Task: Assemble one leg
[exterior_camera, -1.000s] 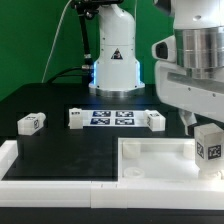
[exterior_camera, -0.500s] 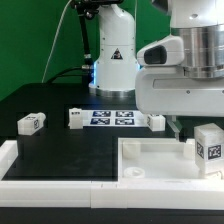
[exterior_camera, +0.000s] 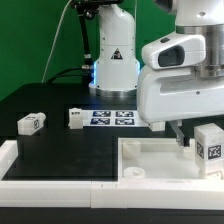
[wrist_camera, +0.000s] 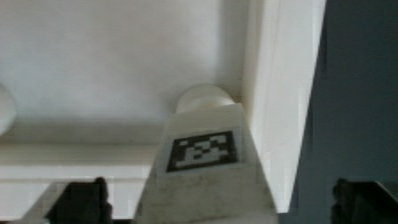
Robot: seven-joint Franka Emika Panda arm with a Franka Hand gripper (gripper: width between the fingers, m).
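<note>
A white leg [exterior_camera: 210,148] with a tag on its face stands upright at the right edge of the large white tray [exterior_camera: 150,165]. My gripper [exterior_camera: 190,134] hangs just above and beside it. In the wrist view the leg [wrist_camera: 205,160] lies between my two dark fingertips [wrist_camera: 86,200], with gaps on both sides. The gripper [wrist_camera: 224,202] is open and holds nothing. A rounded corner socket [wrist_camera: 205,96] of the tray shows beyond the leg. Three more legs [exterior_camera: 32,123] [exterior_camera: 76,118] lie on the black table.
The marker board [exterior_camera: 112,117] lies at mid table, its right end hidden behind my gripper. The robot base [exterior_camera: 115,60] stands at the back. The tray's raised front rim [exterior_camera: 60,170] runs along the near edge.
My gripper has turned in place, and it now hides more of the leg at the marker board's right end. The standing leg has not moved.
</note>
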